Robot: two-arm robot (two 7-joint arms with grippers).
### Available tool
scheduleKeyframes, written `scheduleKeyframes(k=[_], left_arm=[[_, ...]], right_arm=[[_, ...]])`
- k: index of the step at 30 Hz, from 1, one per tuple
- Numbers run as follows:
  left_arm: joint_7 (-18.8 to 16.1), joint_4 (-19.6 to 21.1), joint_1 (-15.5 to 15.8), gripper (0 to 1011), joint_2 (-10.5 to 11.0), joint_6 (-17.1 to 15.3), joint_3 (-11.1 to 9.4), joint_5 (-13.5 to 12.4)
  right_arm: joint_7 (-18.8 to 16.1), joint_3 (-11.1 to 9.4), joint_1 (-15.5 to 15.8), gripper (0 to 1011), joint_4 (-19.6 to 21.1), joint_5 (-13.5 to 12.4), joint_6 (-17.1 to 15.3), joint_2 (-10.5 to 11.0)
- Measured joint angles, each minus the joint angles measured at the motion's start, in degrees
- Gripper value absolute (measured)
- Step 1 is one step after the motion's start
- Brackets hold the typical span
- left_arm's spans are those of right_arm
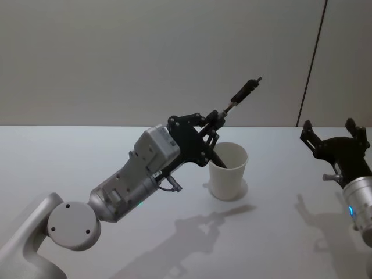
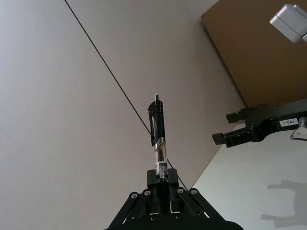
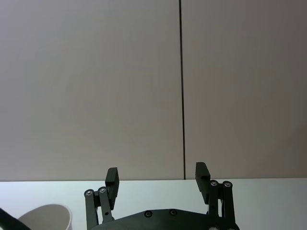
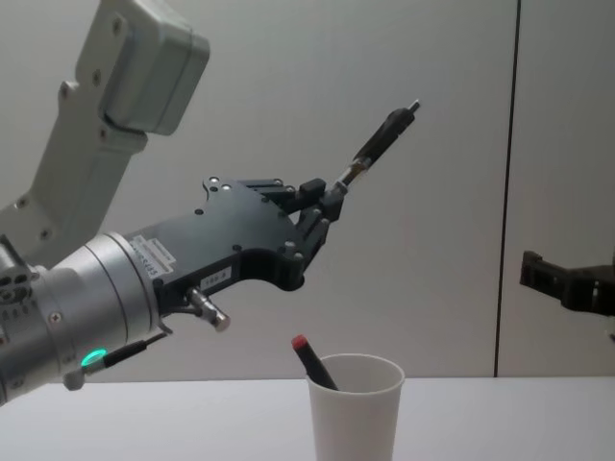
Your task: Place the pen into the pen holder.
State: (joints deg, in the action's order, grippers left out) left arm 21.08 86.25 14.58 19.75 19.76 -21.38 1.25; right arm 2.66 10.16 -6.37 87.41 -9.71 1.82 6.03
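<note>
White paper cup [image 1: 226, 180], tapered with a rolled rim, is sitting on the pale grey table [image 1: 87, 151] roughly mid-scene. The slim black pen with a red end [image 4: 309, 357] is inside it, leaning toward the robot's left, and in the chest view the red end pokes up just past the rim.

Thing is, the left pincer [image 1: 214, 125] is clenched on a second one, a black click pen with a clear barrel [image 1: 244, 92]. It's gripped low on the barrel, so most of it sticks out past the fingertips, tilted up and toward the robot's right with the clip end highest. From the chest camera that pincer hangs above the cup and a bit to its left, well clear of the rim, so the held pen isn't touching the cup or the red-ended pen. The left wrist view looks straight up the barrel: a printed label sits just past the fingers, then the clear section, then the black clip.

The right pincer [image 1: 328, 127] is off at the robot's right side, up above the table and well apart from the cup. Its two black fingers [image 3: 112, 177] are spread wide with nothing between them, so it's released and empty. The cup's rim peeks into one corner of the right wrist view.
</note>
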Motion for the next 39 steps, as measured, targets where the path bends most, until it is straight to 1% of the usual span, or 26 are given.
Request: scheduleKeyframes(k=[7,11,14,17,18,19,21,26,27,30,37,39], left_arm=[[0.19,-0.07,0.09,138,-0.04,0.05,0.00,0.00],[0.26,-0.09,0.11,138,-0.06,0.08,-0.01,0.00],[0.30,-0.11,0.12,138,-0.07,0.10,0.00,0.00],[0.33,-0.14,0.14,138,-0.09,0.10,0.00,-0.01],[0.33,-0.14,0.14,138,-0.09,0.10,0.00,-0.01],[0.34,-0.15,0.15,138,-0.10,0.11,0.00,0.00],[0.35,-0.16,0.15,138,-0.11,0.10,0.00,0.00],[0.37,-0.16,0.18,138,-0.12,0.11,0.00,0.01],[0.37,-0.16,0.18,138,-0.12,0.10,0.00,0.01],[0.39,-0.16,0.19,138,-0.12,0.11,0.00,0.01],[0.43,-0.16,0.19,138,-0.12,0.10,0.00,0.01],[0.43,-0.16,0.19,138,-0.12,0.10,0.00,0.01]], right_arm=[[-3.52,-0.16,0.62,1001,1.25,-1.52,0.22,0.59],[-6.52,-0.34,1.08,1001,2.28,-3.12,0.23,1.07],[-8.10,-0.45,1.32,1001,2.87,-4.20,0.17,1.35],[-11.12,-0.67,1.66,1001,3.86,-6.19,-0.19,1.84],[-11.12,-0.67,1.66,1001,3.86,-6.19,-0.19,1.84],[-12.40,-0.76,1.78,1001,4.22,-7.15,-0.44,2.07],[-13.40,-0.82,1.84,1001,4.49,-7.94,-0.65,2.19],[-18.25,-1.26,2.00,1001,5.72,-12.18,-1.96,2.92],[-18.25,-1.26,2.00,1001,5.72,-12.18,-1.96,2.92],[-21.12,-1.48,2.00,1001,6.23,-14.82,-2.95,3.31],[-25.66,-1.79,1.86,1002,6.91,-18.92,-4.84,4.05],[-26.68,-1.84,1.82,1001,7.02,-19.62,-5.22,4.21]])
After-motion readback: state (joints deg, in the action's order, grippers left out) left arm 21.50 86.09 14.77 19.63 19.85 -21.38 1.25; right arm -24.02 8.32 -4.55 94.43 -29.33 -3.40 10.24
